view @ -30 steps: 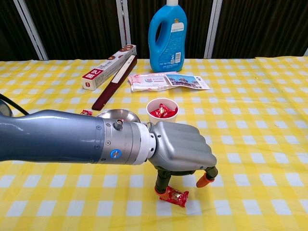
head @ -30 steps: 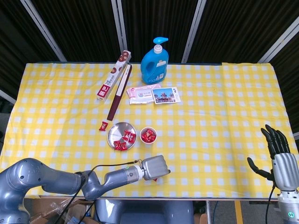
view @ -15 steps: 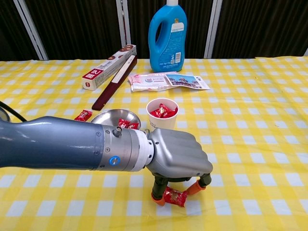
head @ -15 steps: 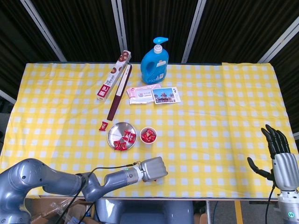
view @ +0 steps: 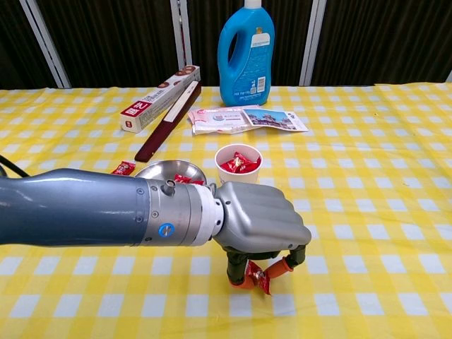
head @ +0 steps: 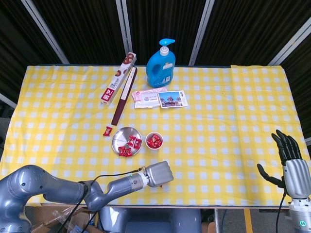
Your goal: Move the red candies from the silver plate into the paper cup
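Note:
In the chest view my left hand (view: 258, 223) hovers low over the front of the table, knuckles up. Its fingertips (view: 277, 269) pinch a red candy (view: 257, 277), which stands on edge just off the cloth. From the head view the left hand (head: 159, 174) hides that candy. Behind it stands the paper cup (view: 238, 164) (head: 154, 141) with red candies inside. The silver plate (view: 159, 169) (head: 121, 136) to its left holds a few red candies (head: 131, 144). One stray candy (head: 107, 130) lies on the cloth left of the plate. My right hand (head: 290, 162) is upright at the table's right edge, fingers spread, empty.
A blue detergent bottle (head: 161, 64), a long red-and-white box (head: 118, 80), a dark red stick (head: 124, 97), a wipes packet (head: 148, 97) and a postcard (head: 172, 99) lie at the back. The table's front edge runs just under my left hand.
My left hand's fingers have closed in on the candy, which turned from lying flat to standing on edge and came slightly off the cloth. The right hand has not moved.

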You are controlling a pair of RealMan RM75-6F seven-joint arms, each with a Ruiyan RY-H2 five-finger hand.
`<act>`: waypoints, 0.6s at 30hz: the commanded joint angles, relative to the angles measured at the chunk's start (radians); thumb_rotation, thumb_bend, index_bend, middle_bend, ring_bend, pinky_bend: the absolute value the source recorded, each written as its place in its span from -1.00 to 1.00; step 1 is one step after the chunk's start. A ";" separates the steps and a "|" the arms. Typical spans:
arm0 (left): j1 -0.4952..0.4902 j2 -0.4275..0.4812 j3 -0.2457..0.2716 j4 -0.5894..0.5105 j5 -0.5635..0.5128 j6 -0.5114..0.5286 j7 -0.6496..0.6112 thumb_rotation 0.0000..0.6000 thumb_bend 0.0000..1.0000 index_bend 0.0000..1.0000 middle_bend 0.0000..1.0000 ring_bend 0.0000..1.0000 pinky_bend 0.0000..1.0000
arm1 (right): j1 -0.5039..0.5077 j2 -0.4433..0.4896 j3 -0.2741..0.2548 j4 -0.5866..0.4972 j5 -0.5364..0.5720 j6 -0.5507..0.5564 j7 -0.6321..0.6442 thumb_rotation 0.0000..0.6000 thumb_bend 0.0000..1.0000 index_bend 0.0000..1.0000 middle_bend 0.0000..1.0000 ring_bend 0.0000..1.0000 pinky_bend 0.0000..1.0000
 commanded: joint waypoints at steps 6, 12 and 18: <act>0.014 0.076 -0.062 -0.042 -0.018 0.086 0.005 1.00 -0.25 0.19 0.68 0.83 1.00 | 0.000 0.000 0.001 -0.001 -0.001 0.002 0.001 1.00 -0.28 -1.00 -1.00 -1.00 -1.00; 0.030 0.116 -0.125 -0.055 -0.043 0.139 -0.040 1.00 -0.25 0.18 0.68 0.83 1.00 | 0.000 0.000 0.001 -0.002 0.000 0.001 0.001 1.00 -0.28 -1.00 -1.00 -1.00 -1.00; 0.046 0.150 -0.123 -0.049 -0.095 0.159 -0.019 1.00 -0.26 0.17 0.68 0.83 1.00 | 0.000 0.002 0.001 -0.005 0.000 0.000 0.003 1.00 -0.28 -1.00 -1.00 -1.00 -1.00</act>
